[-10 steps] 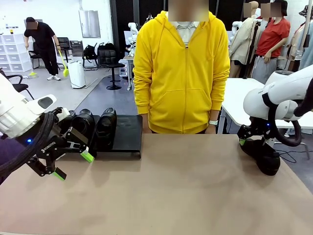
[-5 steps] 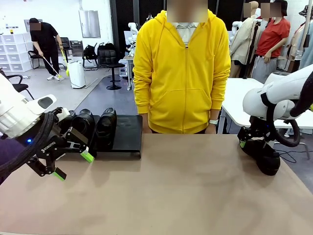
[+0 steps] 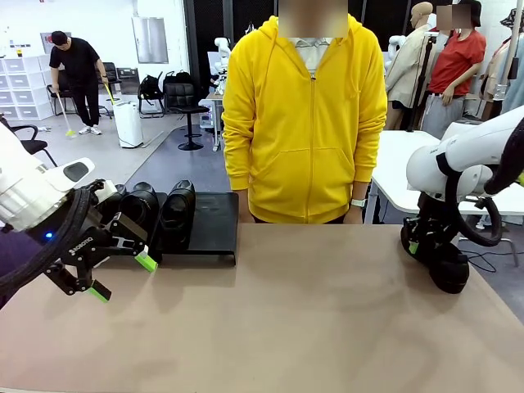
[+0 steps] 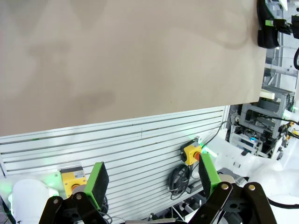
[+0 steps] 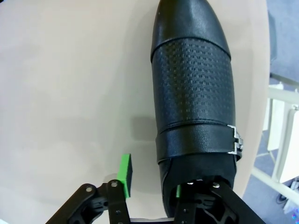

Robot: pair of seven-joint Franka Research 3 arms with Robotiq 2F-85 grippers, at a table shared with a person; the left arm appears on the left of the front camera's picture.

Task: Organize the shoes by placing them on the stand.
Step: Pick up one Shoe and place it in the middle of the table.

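I see my right gripper [image 5: 150, 184] straddling the side wall of a shoe [image 5: 194, 102] at the table's [image 3: 286, 319] right edge, jaws still apart. My left gripper [image 3: 123, 276] hangs wide open near the stand [image 3: 209, 225], which holds three shoes [image 3: 160, 209]

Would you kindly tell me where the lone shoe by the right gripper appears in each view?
Front view: the shoe lies at the table's right edge, under the right gripper.
Left wrist view: a small dark shape at the top right corner.
Right wrist view: centre right, toe pointing up.
Shared landmark: the tan tabletop, whose edge runs beside it.
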